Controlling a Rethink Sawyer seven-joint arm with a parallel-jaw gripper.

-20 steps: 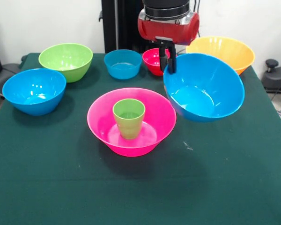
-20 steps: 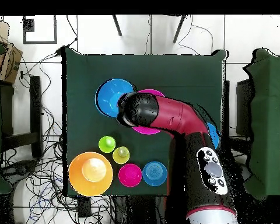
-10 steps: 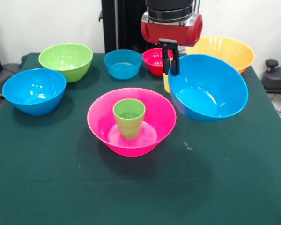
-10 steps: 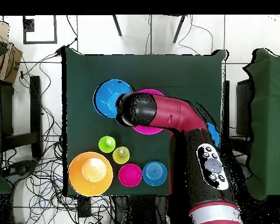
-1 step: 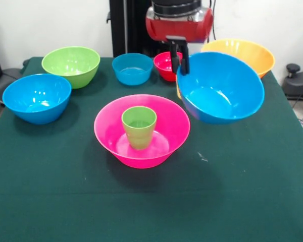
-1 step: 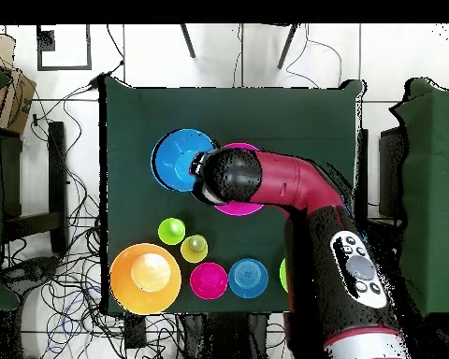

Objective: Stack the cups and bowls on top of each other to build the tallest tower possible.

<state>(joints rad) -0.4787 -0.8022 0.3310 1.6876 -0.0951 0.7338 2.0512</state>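
Note:
My gripper (image 5: 180,61) is shut on the left rim of a medium blue bowl (image 5: 219,88), which hangs tilted above the table, its opening facing the camera. Left of it and lower, the wide pink bowl (image 5: 144,159) sits on the table with a green cup (image 5: 139,126) upright inside. In the overhead view the arm covers the gripper and most of the pink bowl (image 6: 239,149); the held blue bowl (image 6: 180,159) shows beside the wrist.
The green table (image 5: 65,196) also holds a second blue bowl (image 5: 36,98), a green bowl (image 5: 70,65), a small blue bowl (image 5: 132,68), a small red bowl (image 5: 165,65) and an orange bowl (image 5: 240,54). A green cup (image 6: 171,231) and a yellow cup (image 6: 194,249) stand loose.
The gripper has risen with the blue bowl, first drifting right and then back left in the front view. Nothing else on the table has moved.

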